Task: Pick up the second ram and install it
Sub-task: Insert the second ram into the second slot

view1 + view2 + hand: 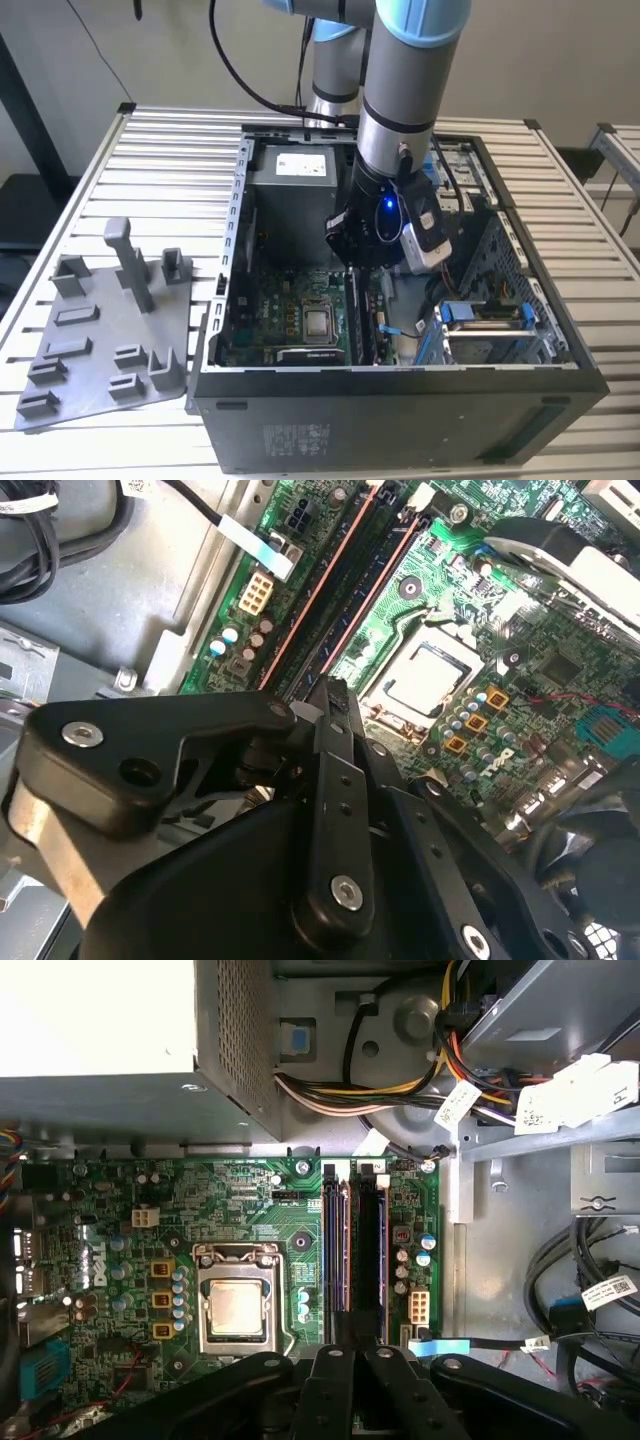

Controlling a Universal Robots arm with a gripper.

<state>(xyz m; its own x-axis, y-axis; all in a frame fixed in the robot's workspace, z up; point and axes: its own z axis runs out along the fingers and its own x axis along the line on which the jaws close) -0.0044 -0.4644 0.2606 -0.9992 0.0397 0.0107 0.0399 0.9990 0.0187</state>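
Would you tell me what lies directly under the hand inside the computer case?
Under the hand lies the green motherboard, with the long memory slots right beneath its tip and the CPU socket beside them. The hand's black body covers the slots' near ends.

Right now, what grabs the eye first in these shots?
The arm plunging into the open computer case, its gripper low over the RAM slots. Beside the slots sits the uncovered CPU in its socket on the green motherboard. A grey moulded tray lies at the exterior view's left.
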